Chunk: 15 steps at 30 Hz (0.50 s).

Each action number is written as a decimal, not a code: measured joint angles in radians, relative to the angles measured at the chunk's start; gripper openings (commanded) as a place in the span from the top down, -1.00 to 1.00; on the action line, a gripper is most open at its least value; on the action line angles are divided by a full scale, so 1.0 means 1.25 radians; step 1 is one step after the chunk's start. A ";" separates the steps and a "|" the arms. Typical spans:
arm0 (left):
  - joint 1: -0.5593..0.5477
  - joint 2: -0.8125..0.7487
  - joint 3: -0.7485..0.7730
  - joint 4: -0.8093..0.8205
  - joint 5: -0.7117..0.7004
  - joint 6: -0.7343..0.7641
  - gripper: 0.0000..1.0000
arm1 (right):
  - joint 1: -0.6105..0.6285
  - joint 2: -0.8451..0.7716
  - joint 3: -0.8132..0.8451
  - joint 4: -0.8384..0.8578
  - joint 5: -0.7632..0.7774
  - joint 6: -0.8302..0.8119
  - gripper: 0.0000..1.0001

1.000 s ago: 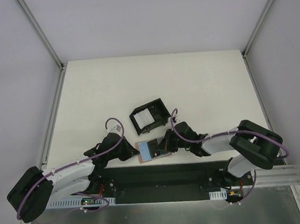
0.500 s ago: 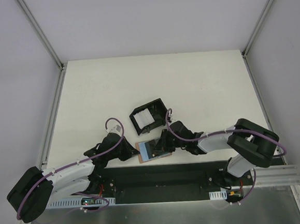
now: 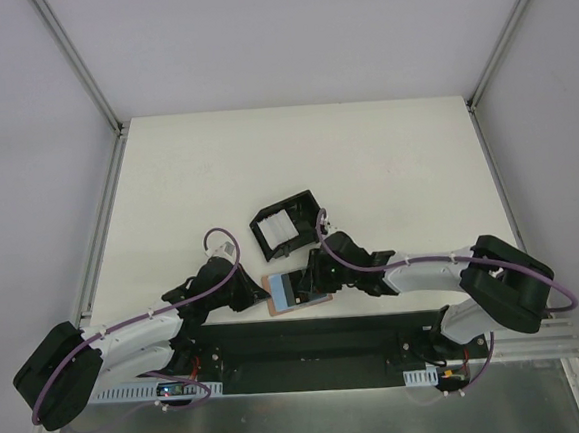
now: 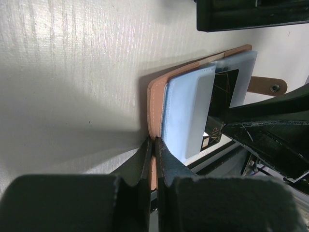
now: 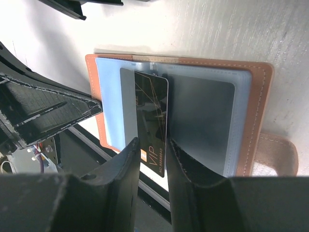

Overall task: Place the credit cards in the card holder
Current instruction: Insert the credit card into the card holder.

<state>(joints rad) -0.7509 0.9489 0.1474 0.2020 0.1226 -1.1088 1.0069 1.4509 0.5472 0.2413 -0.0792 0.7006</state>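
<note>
Open tan leather card holder (image 3: 288,293) noted lying flat at the near edge of the cream surface (image 3: 385,159), between both arms. Its edge nearest the left arm is pinched by the left hand (image 4: 154,145), fingers closed tight. A black rectangular plastic card (image 5: 152,111) sits loosely between the part-open fingers of the right hand (image 5: 151,144), partly lodged in a pale-blue sleeve (image 5: 111,96).

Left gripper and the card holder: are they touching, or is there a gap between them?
Touching. The left wrist view shows the left gripper with both fingers pressed on the tan edge of the card holder, which passes between them with no gap.
</note>
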 measured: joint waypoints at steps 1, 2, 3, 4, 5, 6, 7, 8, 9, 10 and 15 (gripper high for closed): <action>0.000 0.000 0.000 0.000 0.000 0.000 1.00 | 0.001 0.001 0.002 -0.003 0.001 -0.003 0.38; 0.000 0.000 0.000 0.000 0.000 0.000 1.00 | 0.003 0.002 0.005 -0.007 0.002 -0.005 0.37; 0.000 0.000 0.000 0.000 0.000 0.000 1.00 | 0.004 0.005 0.009 -0.012 0.002 -0.008 0.37; 0.000 0.000 0.000 0.000 0.000 0.000 1.00 | 0.005 0.008 0.013 -0.014 0.002 -0.009 0.37; 0.000 0.000 0.000 0.000 0.000 0.000 1.00 | 0.006 0.011 0.017 -0.016 0.002 -0.011 0.37; 0.000 0.000 0.000 0.000 0.000 0.000 1.00 | 0.007 0.015 0.020 -0.016 0.002 -0.013 0.38; 0.000 0.000 0.000 0.000 0.000 0.000 1.00 | 0.008 0.019 0.023 -0.016 0.002 -0.014 0.38; 0.000 0.000 0.000 0.000 0.000 0.000 1.00 | 0.009 0.022 0.026 -0.016 0.002 -0.017 0.38; 0.000 0.000 0.000 0.000 0.000 0.000 1.00 | 0.009 0.025 0.029 -0.016 0.001 -0.019 0.38; 0.000 0.000 0.000 0.000 0.000 0.000 1.00 | 0.010 0.027 0.031 -0.016 0.001 -0.021 0.38; 0.000 0.000 0.000 0.000 0.000 0.000 1.00 | 0.017 0.042 0.047 -0.020 0.001 -0.035 0.39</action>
<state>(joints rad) -0.7509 0.9489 0.1474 0.2020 0.1226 -1.1088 1.0286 1.5040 0.6060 0.2161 -0.0784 0.6571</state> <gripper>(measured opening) 0.006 0.311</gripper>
